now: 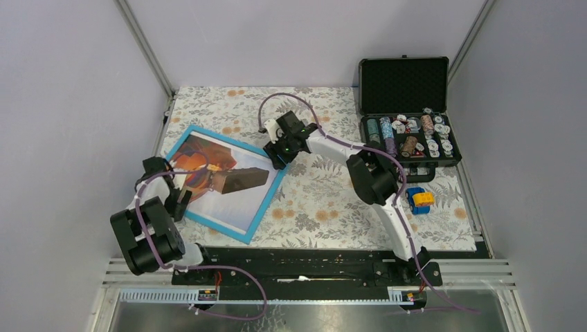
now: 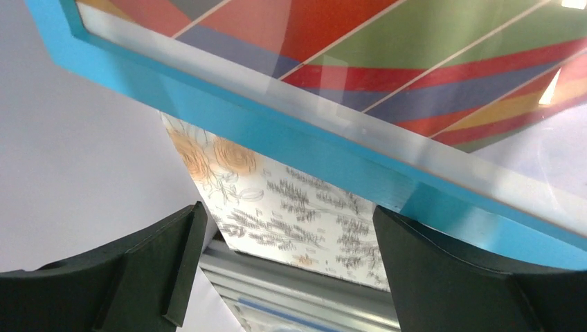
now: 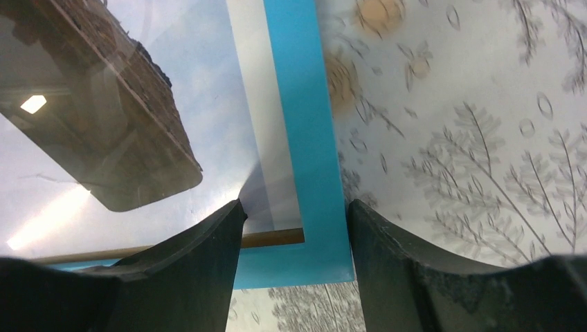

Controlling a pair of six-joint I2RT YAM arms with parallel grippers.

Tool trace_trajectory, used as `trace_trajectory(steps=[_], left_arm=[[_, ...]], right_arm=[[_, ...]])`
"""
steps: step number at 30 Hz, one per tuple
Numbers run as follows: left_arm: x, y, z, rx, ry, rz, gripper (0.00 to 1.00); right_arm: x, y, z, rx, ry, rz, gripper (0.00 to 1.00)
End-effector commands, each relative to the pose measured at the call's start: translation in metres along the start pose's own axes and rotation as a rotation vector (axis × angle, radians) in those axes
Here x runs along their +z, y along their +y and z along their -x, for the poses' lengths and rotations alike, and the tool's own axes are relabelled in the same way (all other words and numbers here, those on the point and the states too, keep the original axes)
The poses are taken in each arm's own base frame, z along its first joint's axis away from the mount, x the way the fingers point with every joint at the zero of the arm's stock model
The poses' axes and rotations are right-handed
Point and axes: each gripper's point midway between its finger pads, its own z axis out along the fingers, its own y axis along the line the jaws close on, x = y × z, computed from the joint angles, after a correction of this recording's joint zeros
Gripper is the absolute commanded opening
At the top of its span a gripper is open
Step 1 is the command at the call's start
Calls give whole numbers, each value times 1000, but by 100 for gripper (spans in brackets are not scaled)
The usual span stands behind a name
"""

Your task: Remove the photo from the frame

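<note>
The frame (image 1: pixel 228 143) lies face up on the left of the floral cloth, its light-blue border around glass. The photo (image 1: pixel 208 169) shows under the glass: coloured balloon stripes and a brown basket. My left gripper (image 1: pixel 181 199) is at the frame's left edge. In the left wrist view its jaws (image 2: pixel 287 256) stand wide open, the right finger (image 2: pixel 443 277) close against the blue border (image 2: pixel 277 131), with the photo (image 2: pixel 387 48) above. My right gripper (image 1: pixel 280 151) is at the frame's far right corner. It is open (image 3: pixel 294 242) and straddles the border (image 3: pixel 304 124), one finger over the glass and photo (image 3: pixel 104 124).
An open black case (image 1: pixel 403 83) with poker chips stands at the back right. A small blue and yellow toy (image 1: pixel 419 199) lies on the cloth in front of it. Walls close the left and right sides. A metal rail (image 1: pixel 311 273) runs along the near edge.
</note>
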Motion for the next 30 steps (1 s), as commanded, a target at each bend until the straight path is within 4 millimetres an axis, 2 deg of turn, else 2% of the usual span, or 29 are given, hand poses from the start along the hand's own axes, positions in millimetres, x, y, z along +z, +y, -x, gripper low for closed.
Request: trace_trajectory(steps=[1,5,9,14,17,22,26,28,30], left_arm=[[12,-26,65,-67,-169,-64,99],[10,-40,100,-35,-201,-87,99],[8,-57,137,0,-230,-115,99],[-4,-90,180,101,-283,-147,99],[-10,-110,201,158,-310,-165,99],[-16,-138,233,204,-351,-234,99],[-23,-150,249,168,-346,-323,99],[-26,-146,254,130,-355,-354,99],[-34,-139,258,52,-359,-401,99]], right_arm=[[-23,-13,-59,103,172,4,63],[-52,-18,-86,178,213,5,64],[-69,-1,-122,198,277,25,63],[-90,18,-148,251,315,48,66],[-108,37,-155,283,317,97,69],[-128,63,-163,300,346,207,82],[-136,59,-160,296,369,207,89],[-140,49,-159,328,365,198,92],[-149,38,-150,396,329,218,96]])
